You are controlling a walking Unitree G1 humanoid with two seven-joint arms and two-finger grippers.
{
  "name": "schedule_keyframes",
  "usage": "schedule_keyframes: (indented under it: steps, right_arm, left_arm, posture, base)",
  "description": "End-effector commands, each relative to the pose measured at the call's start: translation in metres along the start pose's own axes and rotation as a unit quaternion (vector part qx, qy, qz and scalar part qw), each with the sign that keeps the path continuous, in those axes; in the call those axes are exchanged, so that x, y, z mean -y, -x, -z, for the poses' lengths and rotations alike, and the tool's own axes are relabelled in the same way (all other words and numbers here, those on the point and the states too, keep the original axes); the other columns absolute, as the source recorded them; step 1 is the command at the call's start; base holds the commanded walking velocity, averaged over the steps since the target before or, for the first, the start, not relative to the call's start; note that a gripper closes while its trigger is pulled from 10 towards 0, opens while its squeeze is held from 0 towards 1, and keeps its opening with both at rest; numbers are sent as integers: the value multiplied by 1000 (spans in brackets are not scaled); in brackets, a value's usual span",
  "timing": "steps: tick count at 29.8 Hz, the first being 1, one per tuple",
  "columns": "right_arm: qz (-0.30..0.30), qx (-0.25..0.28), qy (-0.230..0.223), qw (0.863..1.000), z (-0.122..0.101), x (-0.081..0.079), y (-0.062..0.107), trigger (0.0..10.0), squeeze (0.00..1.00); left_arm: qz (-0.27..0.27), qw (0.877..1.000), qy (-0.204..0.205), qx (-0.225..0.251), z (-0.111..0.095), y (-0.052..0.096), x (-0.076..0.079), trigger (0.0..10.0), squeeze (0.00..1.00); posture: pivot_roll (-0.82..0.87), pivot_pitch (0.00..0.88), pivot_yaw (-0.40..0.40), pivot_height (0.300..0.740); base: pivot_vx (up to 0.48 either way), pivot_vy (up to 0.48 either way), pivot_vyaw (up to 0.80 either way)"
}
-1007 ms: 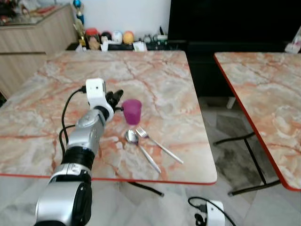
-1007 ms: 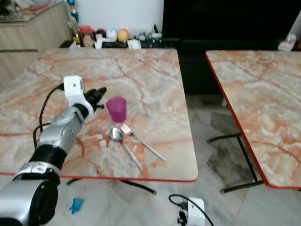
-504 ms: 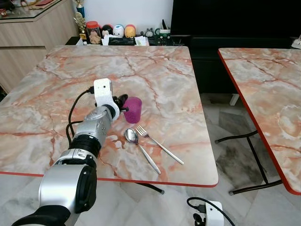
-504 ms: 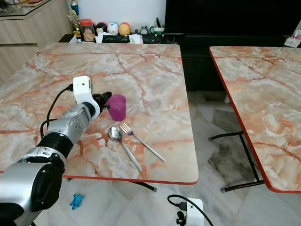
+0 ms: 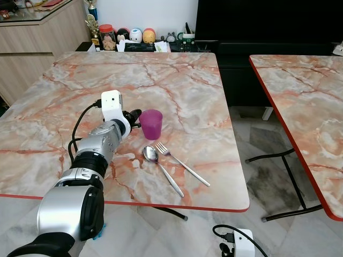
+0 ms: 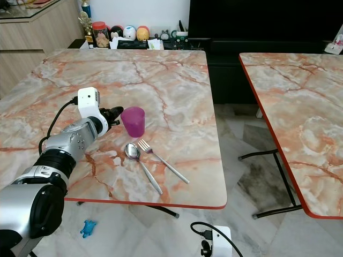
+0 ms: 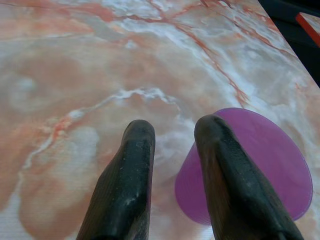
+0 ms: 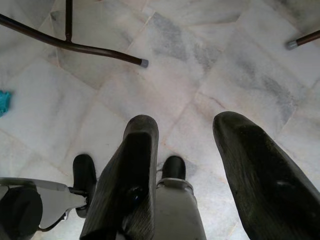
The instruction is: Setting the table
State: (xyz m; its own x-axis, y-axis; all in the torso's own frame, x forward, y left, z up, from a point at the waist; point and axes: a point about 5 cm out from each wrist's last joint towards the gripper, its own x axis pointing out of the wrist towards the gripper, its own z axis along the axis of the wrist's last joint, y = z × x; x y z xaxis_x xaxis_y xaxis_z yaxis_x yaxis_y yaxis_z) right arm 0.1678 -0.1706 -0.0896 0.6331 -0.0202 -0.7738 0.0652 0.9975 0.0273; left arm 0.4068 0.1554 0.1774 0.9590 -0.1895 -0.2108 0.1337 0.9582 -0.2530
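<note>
The left gripper point(image 5: 134, 114) reaches out over the marble table point(image 5: 177, 91) with its two black fingers point(image 7: 127, 185) a little apart and nothing between them; the tips sit just beside the purple cup point(image 5: 151, 124), on its left flank, and whether one finger brushes the cup wall cannot be told. The cup stands upright on the tabletop with its mouth up. On the near side of the cup, toward the table's red front edge, lie a spoon point(image 5: 161, 168) and a fork point(image 5: 181, 164), side by side and close together, bowl and tines pointing back toward the cup, handles slanting away to the right.

The tabletop is pale marble veined in orange and pink, glossy, with a thin red rim. Right of the cup's table, across a gap of grey-white marble floor point(image 5: 268, 176), stands a second table point(image 5: 305, 107) of the same stone and red edge. Beyond the far edge of the cup's table a low dark shelf point(image 5: 144, 47) carries jars and small round figures, with a large black screen point(image 5: 268, 21) to its right and a wooden counter point(image 5: 32, 32) to its left. Above the floor near the table's front corner is the right gripper's white camera housing with a black cable point(image 5: 236, 241).

The right gripper point(image 8: 197, 145) hangs low over the floor tiles, fingers spread and empty, above the robot's own foot point(image 8: 172, 167) and a dark table leg point(image 8: 75, 47)
</note>
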Motion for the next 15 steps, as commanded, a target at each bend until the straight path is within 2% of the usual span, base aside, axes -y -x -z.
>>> schedule_keyframes:
  steps: [1, 9, 15]
  right_arm:
    - [-4, -4, 5, 1000, 3, -1, 1, 10000, 0]
    - [-7, -3, 7, 1000, 3, -1, 1, 10000, 0]
    - [-9, -5, 9, 1000, 3, -1, 1, 10000, 0]
  left_arm:
    - [7, 1000, 3, 3, -2, 1, -1, 10000, 0]
    - [38, 999, -2, -7, 1, -1, 12, 10000, 0]
    - [38, 999, -6, -12, 2, -1, 13, 10000, 0]
  posture:
    - [132, 18, 29, 740]
    - [128, 19, 31, 740]
    - [128, 19, 31, 740]
  base:
    - [0, 0, 0]
    - [0, 0, 0]
    - [0, 0, 0]
